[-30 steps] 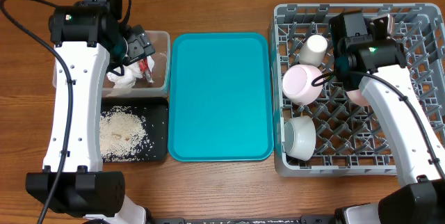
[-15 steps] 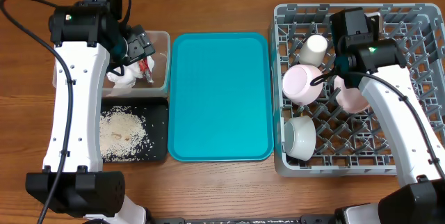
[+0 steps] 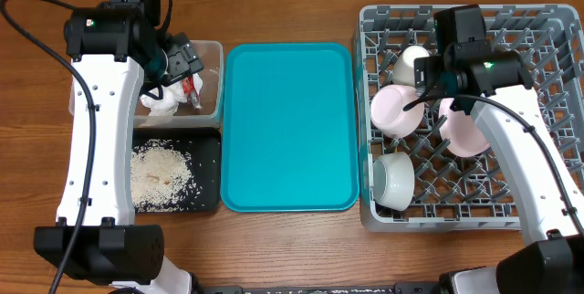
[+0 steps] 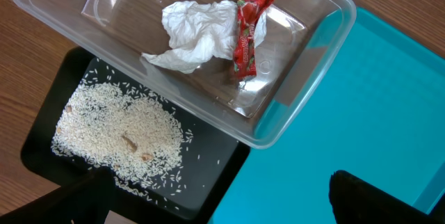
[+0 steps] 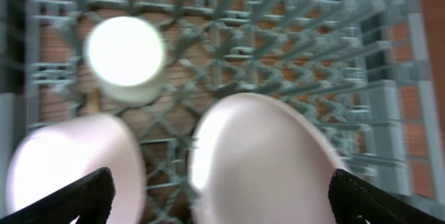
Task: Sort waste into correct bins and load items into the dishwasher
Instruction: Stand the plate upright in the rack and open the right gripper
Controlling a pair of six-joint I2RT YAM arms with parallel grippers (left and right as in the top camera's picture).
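Observation:
In the grey dishwasher rack (image 3: 547,20) a pale pink plate (image 3: 463,131) leans among the pegs. My right gripper (image 3: 443,89) hovers just above it, open and holding nothing. From the right wrist the plate (image 5: 268,161) lies between and below the spread fingers (image 5: 389,196), blurred. A white cup (image 3: 412,64), a second pale pink dish (image 3: 394,110) and a white bowl (image 3: 394,180) sit at the rack's left side. My left gripper (image 3: 182,61) stands open and empty over the clear tub (image 3: 212,52), which holds the napkin (image 4: 195,33) and the red wrapper (image 4: 247,33). Rice (image 4: 118,130) lies in the black tray (image 3: 208,171).
A teal serving tray (image 3: 288,128) with nothing on it lies between the bins and the rack. The left arm's white link runs along the table's left edge. The right arm's link crosses the rack's right half.
My right gripper has opened and let go of the pink plate, which now rests in the rack. The gripper has shifted left and down. The left arm has not moved.

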